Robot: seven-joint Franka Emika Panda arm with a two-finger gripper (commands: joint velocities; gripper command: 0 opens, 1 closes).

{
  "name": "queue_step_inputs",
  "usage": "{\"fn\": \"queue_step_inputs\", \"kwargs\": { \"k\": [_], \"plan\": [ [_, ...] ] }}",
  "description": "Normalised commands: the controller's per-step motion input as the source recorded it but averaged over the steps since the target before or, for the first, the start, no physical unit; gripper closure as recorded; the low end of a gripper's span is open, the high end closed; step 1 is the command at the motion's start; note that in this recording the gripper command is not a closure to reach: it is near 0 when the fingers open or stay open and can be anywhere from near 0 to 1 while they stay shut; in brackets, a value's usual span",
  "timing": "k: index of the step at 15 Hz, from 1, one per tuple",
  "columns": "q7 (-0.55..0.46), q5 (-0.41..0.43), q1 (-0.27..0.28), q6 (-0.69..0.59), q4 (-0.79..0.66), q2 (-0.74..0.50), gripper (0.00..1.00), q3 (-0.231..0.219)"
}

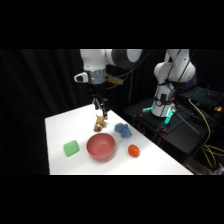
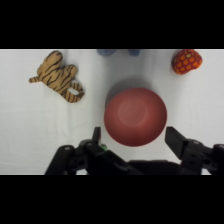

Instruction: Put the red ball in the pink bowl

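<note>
The white arm reaches from its base at the upper right, its wrist pointing straight down over the worktop [image 1: 60, 125]. The hand [image 1: 101, 106] hangs above the pink bowl, its two fingers [image 2: 176, 140] spread wide apart and gripping nothing.

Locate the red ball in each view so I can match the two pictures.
Side view: the red ball lies on the table to the right of the pink bowl, apart from it.
Wrist view: it sits at the upper right, above and right of the bowl.
Shared landmark: the pink bowl.
</note>
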Motion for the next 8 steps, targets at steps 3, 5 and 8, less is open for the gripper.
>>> {"fn": "queue_step_inputs", "kwargs": {
  "k": [3,5,8],
  "plan": [
    [0.04,-0.014,-0.011,0.02,-0.03,-0.03,0.00,0.030],
    [0.12,-0.021,0.024,0.13,-0.17,-0.12,0.00,0.052],
    [0.16,0.013,0.056,0.24,-0.30,-0.18,0.00,0.071]
  ]
}}
